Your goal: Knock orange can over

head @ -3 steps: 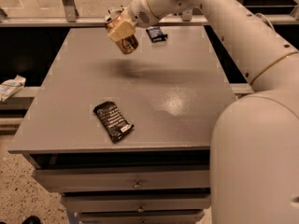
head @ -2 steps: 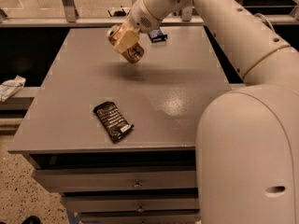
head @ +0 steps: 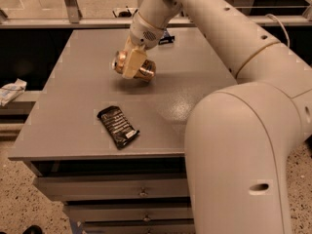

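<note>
In the camera view, we see a grey desk (head: 68,111) with drawers (head: 141,191) under its top. The pale robot arm (head: 219,28) comes from the right side and reaches over the far middle part of the desk. At its end the gripper (head: 132,66) is opening around the orange can (head: 146,70). One cream finger (head: 132,60) lies across the front of the can, and the other finger is hidden behind it.

The can is not upright. It lies almost on its side, with the silver top turned to the left and the copper body pointing to the right. It is very low over the desk surface, with a dark shadow directly below it. We cannot tell if it already touches the desk.

Nearer to the front edge, well apart from the can, a flat black snack wrapper (head: 118,126) lies on the desk. Near the far edge, just behind the arm, we see a small dark blue object (head: 167,37). Left of the desk, on a lower ledge, there is a crumpled white thing (head: 10,90).
</note>
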Robot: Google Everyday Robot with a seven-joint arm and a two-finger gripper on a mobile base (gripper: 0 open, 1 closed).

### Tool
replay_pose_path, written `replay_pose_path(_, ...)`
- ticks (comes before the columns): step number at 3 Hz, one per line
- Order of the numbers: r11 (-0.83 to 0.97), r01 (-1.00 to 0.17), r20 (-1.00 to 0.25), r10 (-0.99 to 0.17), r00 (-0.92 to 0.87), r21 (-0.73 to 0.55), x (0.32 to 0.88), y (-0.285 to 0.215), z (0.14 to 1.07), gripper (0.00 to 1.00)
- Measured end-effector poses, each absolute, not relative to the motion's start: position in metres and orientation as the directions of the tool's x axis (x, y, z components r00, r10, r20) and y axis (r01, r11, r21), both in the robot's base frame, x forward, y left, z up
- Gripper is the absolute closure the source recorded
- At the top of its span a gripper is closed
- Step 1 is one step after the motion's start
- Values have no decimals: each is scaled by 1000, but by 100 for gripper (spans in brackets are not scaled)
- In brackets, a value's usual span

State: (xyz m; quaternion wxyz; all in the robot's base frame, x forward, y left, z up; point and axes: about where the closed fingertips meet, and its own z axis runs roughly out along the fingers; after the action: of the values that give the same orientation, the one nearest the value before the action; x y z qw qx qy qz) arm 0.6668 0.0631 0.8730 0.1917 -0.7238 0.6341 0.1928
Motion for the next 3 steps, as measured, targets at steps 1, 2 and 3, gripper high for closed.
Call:
replay_pose_path(1, -174, -985, -521, -841, 147, 3, 654, 75, 865, 30)
replay_pose_path(2, -188, -982, -544, -826, 149, 18, 648, 82, 864, 7)
replay_pose_path(3, -181, -983, -565, -814, 138, 21, 642, 82, 865, 0)
